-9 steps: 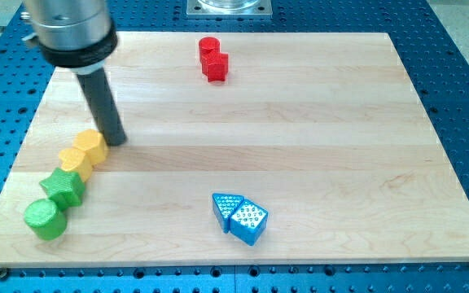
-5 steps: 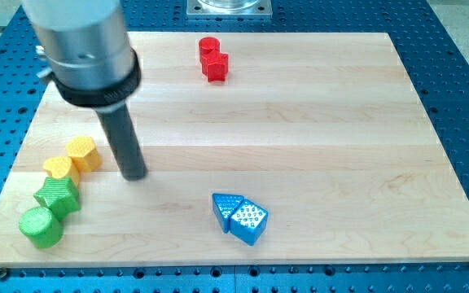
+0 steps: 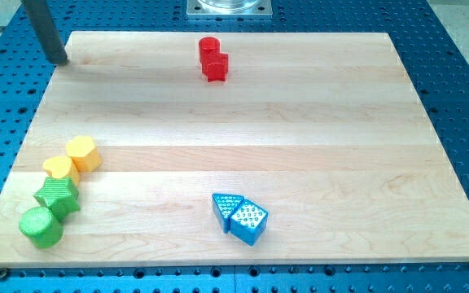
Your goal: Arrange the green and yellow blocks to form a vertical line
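Note:
Four blocks form a slanted row near the board's left edge. From the view's bottom upward they are a green cylinder (image 3: 41, 226), a green star (image 3: 58, 196), a yellow block (image 3: 59, 168) and a yellow hexagon (image 3: 82, 153). Each touches its neighbour. The row leans toward the view's right as it goes up. My tip (image 3: 58, 59) is at the board's top left corner, far above the row and touching no block.
Two red blocks (image 3: 212, 58) sit together near the top edge at the middle. Two blue blocks (image 3: 240, 216) sit together near the bottom edge at the middle. The wooden board (image 3: 316, 138) lies on a blue perforated table.
My tip left the yellow hexagon, swung right and down, then went to the top left corner. The four-block row shifted slightly left and down.

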